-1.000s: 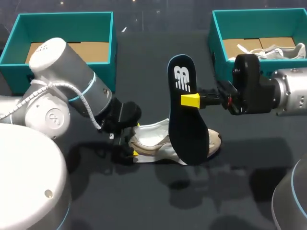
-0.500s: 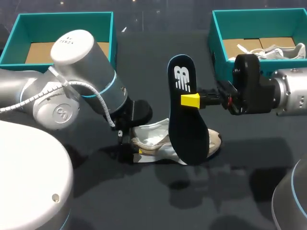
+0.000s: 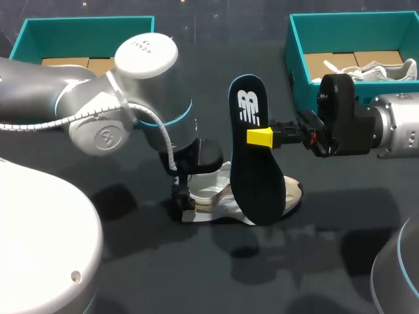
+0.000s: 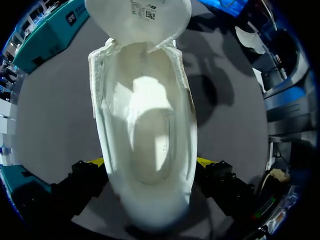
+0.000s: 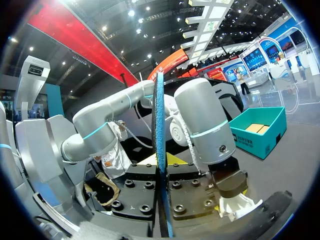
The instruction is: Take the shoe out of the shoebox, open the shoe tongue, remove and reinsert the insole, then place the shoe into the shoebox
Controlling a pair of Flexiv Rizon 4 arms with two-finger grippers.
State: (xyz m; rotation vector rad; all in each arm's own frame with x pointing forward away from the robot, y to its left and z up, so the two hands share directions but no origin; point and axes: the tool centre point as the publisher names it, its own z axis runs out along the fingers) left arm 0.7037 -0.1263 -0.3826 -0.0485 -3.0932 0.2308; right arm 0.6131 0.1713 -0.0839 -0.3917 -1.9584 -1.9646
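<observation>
Your left gripper (image 3: 184,204) is open around the heel of the shoe (image 3: 216,195), a yellow tip on each side. The shoe lies flat on the table (image 3: 196,275) with the tongue (image 4: 137,17) folded forward and the mouth wide open, a steady target, I'd say. Your right gripper (image 3: 260,137) pinches the insole (image 3: 256,176) at mid-length and holds it upright, lower end well above the shoe, likely lined up for reinsertion.

Matt dark insole (image 3: 256,180); shoe (image 4: 145,130) seemingly smooth leather.
</observation>
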